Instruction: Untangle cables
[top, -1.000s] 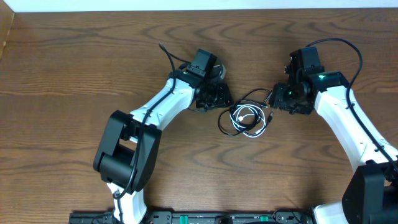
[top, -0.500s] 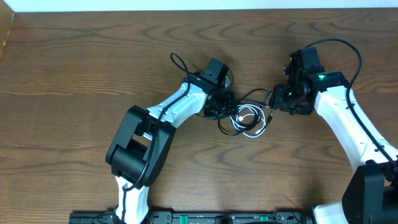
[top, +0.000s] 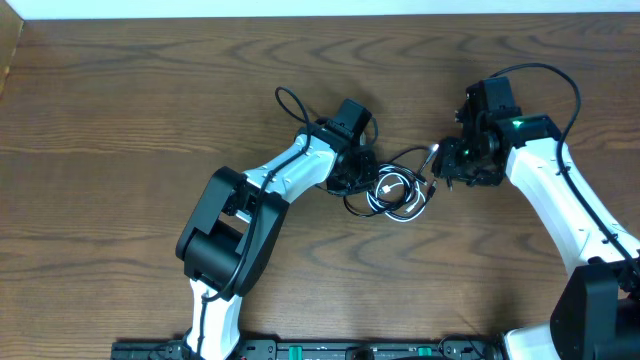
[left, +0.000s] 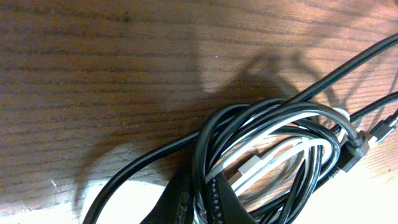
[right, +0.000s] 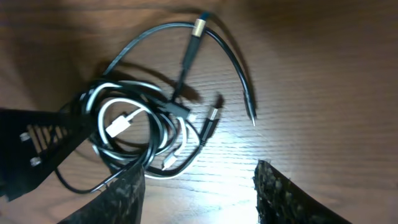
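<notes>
The white cable (top: 398, 187) and the black cable (top: 404, 153) lie coiled together in one small bundle at the table's middle. My left gripper (top: 364, 178) is at the bundle's left edge. In the left wrist view its fingers (left: 199, 202) are shut on strands of the black cable (left: 204, 134) and the white cable (left: 273, 157). My right gripper (top: 438, 168) is open just right of the bundle. In the right wrist view its fingers (right: 199, 193) stand wide apart and empty, with the white plug (right: 118, 127) and black loops (right: 221, 46) ahead of them.
The brown wooden table (top: 120, 120) carries only the bundle and both arms. The left arm's own thick black cable (top: 285, 100) loops behind its wrist. The right arm's thick cable (top: 560, 75) arcs over its wrist.
My left arm has moved down to the bundle and its fingers now pinch the left side of the coil. The bundle has shifted slightly. The right arm has barely moved.
</notes>
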